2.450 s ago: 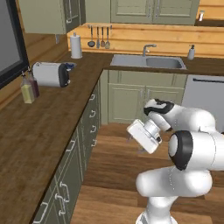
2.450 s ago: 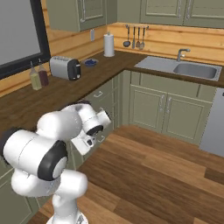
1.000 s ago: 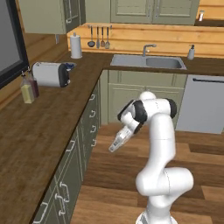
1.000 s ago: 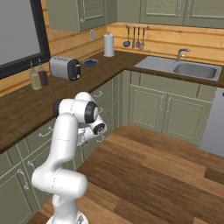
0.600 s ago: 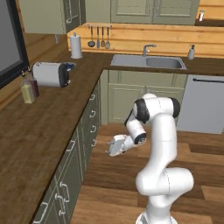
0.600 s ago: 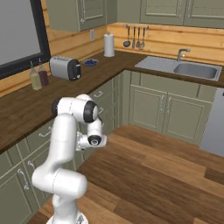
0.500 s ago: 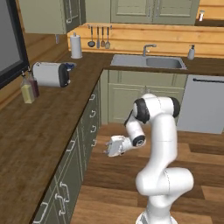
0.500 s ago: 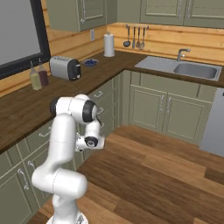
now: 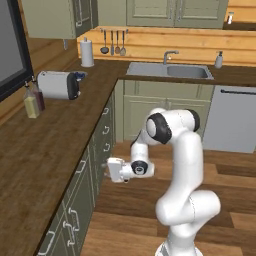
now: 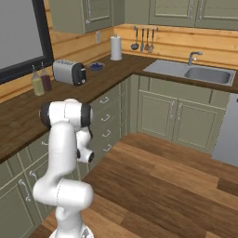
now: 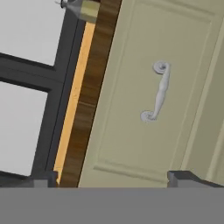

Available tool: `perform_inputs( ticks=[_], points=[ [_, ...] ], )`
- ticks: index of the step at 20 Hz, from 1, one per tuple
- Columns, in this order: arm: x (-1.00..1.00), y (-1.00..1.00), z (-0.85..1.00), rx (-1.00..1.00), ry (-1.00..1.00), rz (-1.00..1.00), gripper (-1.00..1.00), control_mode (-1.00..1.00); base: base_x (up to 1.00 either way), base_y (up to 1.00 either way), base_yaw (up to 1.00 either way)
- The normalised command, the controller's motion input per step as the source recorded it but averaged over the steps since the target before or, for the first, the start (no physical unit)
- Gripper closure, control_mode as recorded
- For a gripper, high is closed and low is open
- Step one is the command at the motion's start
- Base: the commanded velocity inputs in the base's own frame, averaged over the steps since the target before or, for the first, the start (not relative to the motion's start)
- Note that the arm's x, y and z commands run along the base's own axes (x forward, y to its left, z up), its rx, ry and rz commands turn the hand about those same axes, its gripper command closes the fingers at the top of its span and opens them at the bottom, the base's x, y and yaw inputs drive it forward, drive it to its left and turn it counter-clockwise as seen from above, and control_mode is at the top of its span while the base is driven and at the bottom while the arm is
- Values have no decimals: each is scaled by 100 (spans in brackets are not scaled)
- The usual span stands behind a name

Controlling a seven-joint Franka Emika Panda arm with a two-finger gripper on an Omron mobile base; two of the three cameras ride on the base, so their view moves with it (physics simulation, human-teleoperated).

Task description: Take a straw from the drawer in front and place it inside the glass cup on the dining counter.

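Note:
My gripper hangs low beside the kitchen counter, pointing left at its sage-green cabinet fronts. It is open, with nothing between its fingers. In the hand view the fingertips stand wide apart at the bottom, and the gripper faces a shut drawer front a short way off. The drawer's silver handle sits between the fingers' lines, slightly right of centre. The counter's dark wood edge runs along the panel's left side. The straw, the glass cup and the dining counter are out of view.
A toaster, two bottles and a paper towel roll stand on the dark wood counter. A sink lies at the back and a dishwasher at the right. Wood floor lies open to my right.
The arm has unfolded, swung down and left, and brought the hand level with the cabinet fronts under the counter. The gripper has stayed open.

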Motion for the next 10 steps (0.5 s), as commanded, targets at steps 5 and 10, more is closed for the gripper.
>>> perform_inputs(
  ticks=[5,10],
  points=[
    [33,29,-21,-8,10,-12,-100,-100,0,0,0],
    [50,31,-16,-4,16,-3,-100,-100,0,0,0]
  ],
)
